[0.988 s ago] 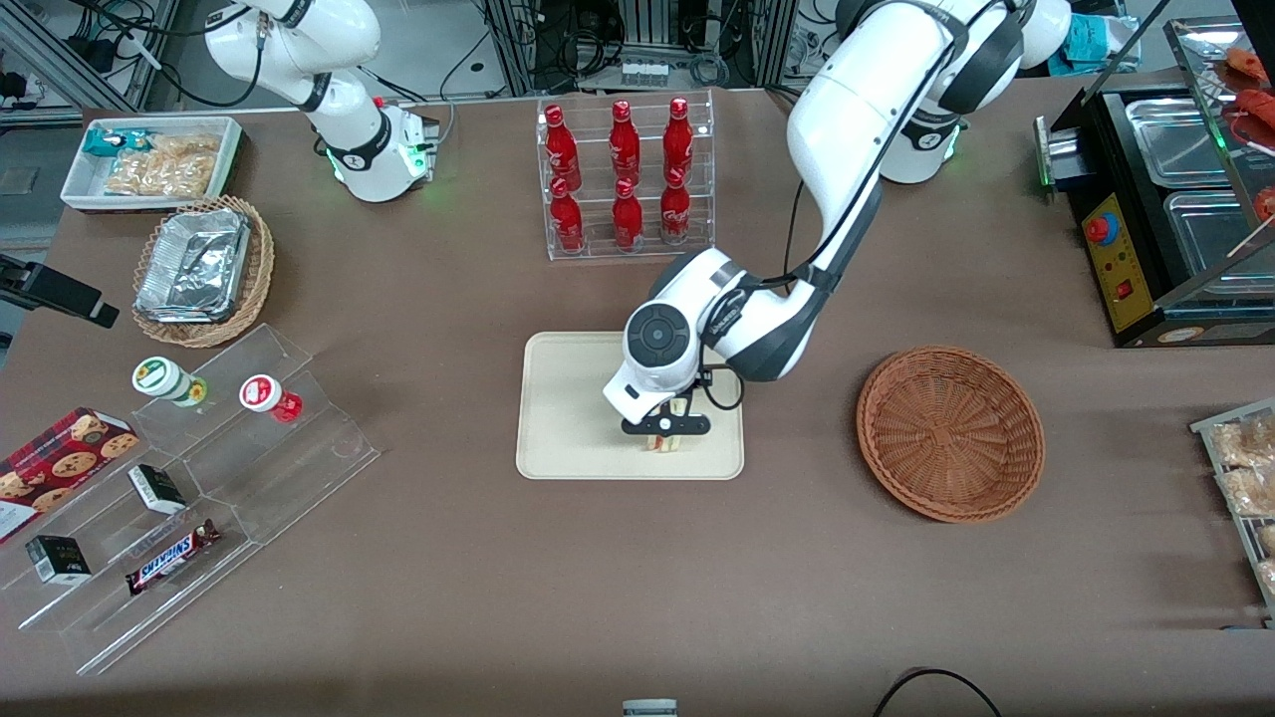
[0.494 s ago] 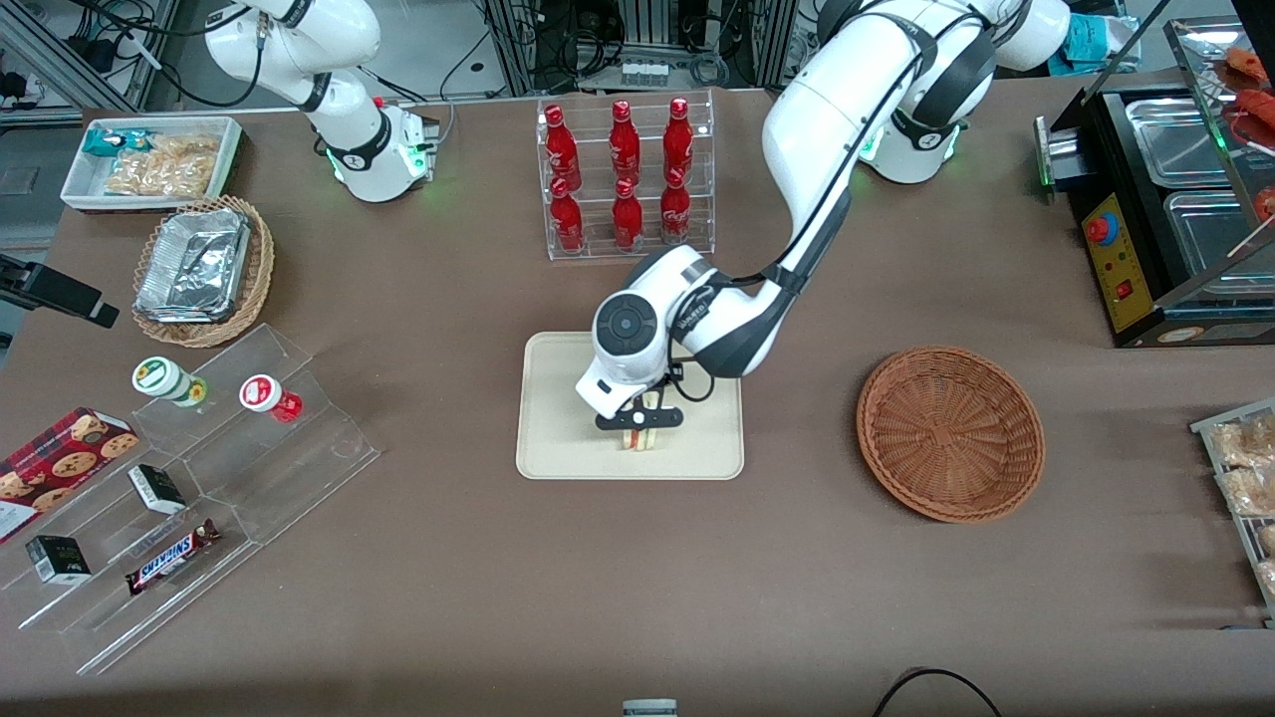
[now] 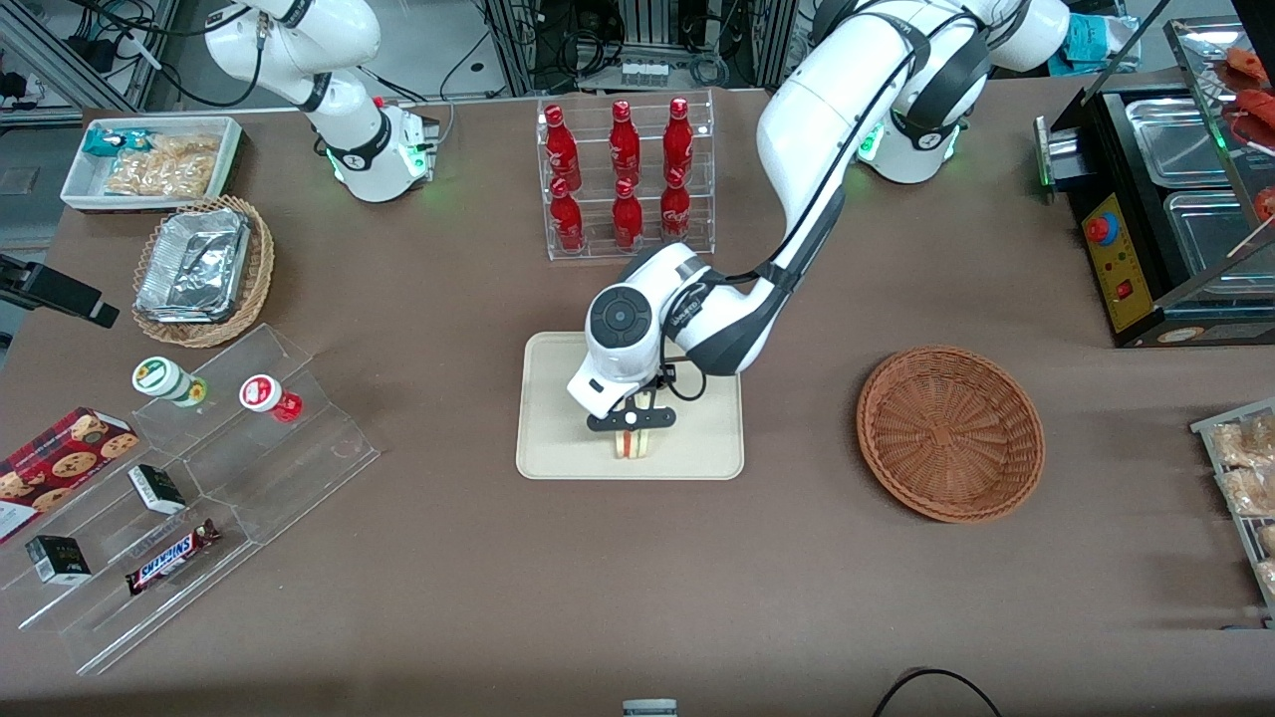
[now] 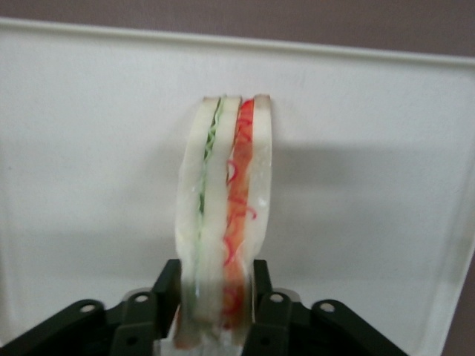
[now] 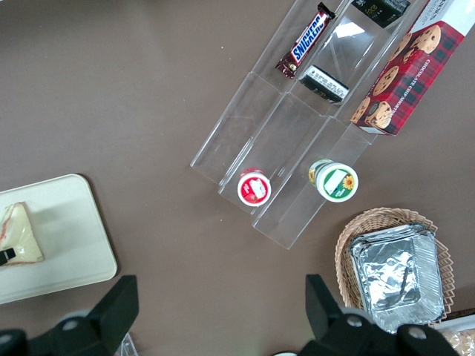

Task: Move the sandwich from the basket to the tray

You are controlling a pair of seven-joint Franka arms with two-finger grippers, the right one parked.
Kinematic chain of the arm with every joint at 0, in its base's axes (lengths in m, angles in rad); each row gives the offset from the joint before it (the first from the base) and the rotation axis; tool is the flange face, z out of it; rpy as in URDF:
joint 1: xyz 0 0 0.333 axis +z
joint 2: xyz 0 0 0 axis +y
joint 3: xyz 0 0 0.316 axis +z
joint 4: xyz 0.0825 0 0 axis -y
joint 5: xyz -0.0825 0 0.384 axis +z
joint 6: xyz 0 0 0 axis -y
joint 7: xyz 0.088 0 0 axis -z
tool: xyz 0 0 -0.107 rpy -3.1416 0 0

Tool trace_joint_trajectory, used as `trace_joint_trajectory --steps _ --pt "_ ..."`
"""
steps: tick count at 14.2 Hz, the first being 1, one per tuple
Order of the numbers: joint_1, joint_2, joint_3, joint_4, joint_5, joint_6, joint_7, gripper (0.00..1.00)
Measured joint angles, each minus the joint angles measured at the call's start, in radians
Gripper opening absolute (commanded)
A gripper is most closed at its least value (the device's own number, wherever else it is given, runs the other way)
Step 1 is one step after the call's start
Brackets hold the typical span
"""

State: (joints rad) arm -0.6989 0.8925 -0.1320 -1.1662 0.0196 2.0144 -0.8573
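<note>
A brown worktop (image 3: pixel 448 597) carries the whole scene, with the working arm (image 3: pixel 827 129) reaching down over the cream tray (image 3: pixel 558 438) at its middle. The claw (image 3: pixel 630 423) hangs low above the tray, its two black fingers (image 4: pixel 165 285) closed against the flat bread faces of the sandwich (image 3: pixel 632 444), which stands on edge with its cut side toward the front camera.

Only the left wrist view shows the grip itself: the fingers pinch the sandwich (image 4: pixel 223 215) at one end, green filling beside red-orange between the pale bread layers, and the tray's low rim (image 4: pixel 237 41) runs just past its tip. From the front, the arm's white wrist covers most of that hold. The right wrist view catches what the others miss, the sandwich's (image 5: pixel 16 233) triangular face lying over the middle part of the tray; whether it touches the tray surface cannot be told.

The reddish-brown wicker basket (image 3: pixel 949 433) sits well apart from the claw, toward the working arm's end of the worktop, with nothing in it. Farther from the front camera than the claw stands a clear rack of red bottles (image 3: pixel 626 174), barely screened by the arm's wrist. Toward the parked arm's end lie a clear stepped display (image 3: pixel 199 498) with two small jars and a candy bar (image 3: pixel 171 556), and a tan basket of foil containers (image 3: pixel 199 267).
</note>
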Motion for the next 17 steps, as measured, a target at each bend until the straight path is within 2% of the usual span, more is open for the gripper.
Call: trace_joint_trajectory --steps 3,6,11,14,16,17 --pt "0.028 -0.045 0.028 0.044 0.000 -0.030 -0.004 1.00" --pt "0.130 -0.184 0.034 0.063 0.001 -0.224 0.053 1.00" --pt "0.334 -0.412 0.043 0.056 0.003 -0.559 0.422 1.00" --pt "0.455 -0.496 0.045 0.051 0.003 -0.684 0.536 1.00" --pt "0.547 -0.549 0.009 0.041 0.002 -0.714 0.556 1.00" --pt "0.607 -0.585 -0.044 0.021 0.003 -0.731 0.558 1.00"
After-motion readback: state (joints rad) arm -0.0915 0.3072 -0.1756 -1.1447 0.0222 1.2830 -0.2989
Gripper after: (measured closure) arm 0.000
